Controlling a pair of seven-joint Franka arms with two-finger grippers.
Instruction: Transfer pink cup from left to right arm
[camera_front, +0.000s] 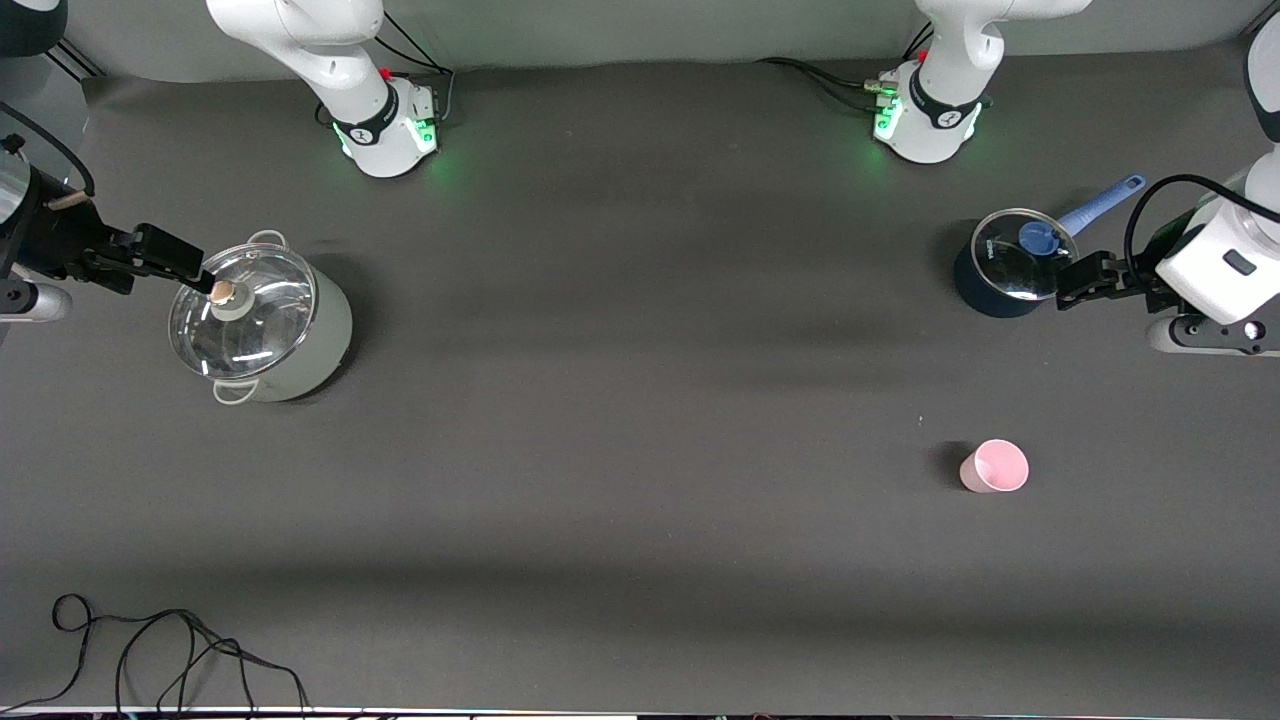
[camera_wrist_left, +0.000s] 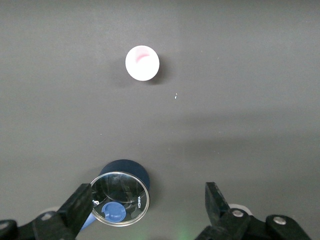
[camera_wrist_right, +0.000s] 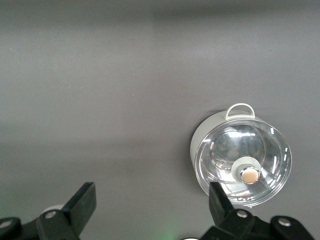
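Reading perhaps "KONKA", blue pot's lid (camera_wrist_left: 120, 199); pink cup (camera_front: 994, 466) upright.

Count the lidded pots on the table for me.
2. A pale green pot with a glass lid sits toward the right arm's end; a smaller dark blue pot with a glass lid sits toward the left arm's end, farther from the front camera than the pink cup.

Left gripper (camera_front: 1068, 283) hangs at the frame's right edge, jaws spread wide; right gripper (camera_front: 200, 272) at the left edge, jaws equally apart.
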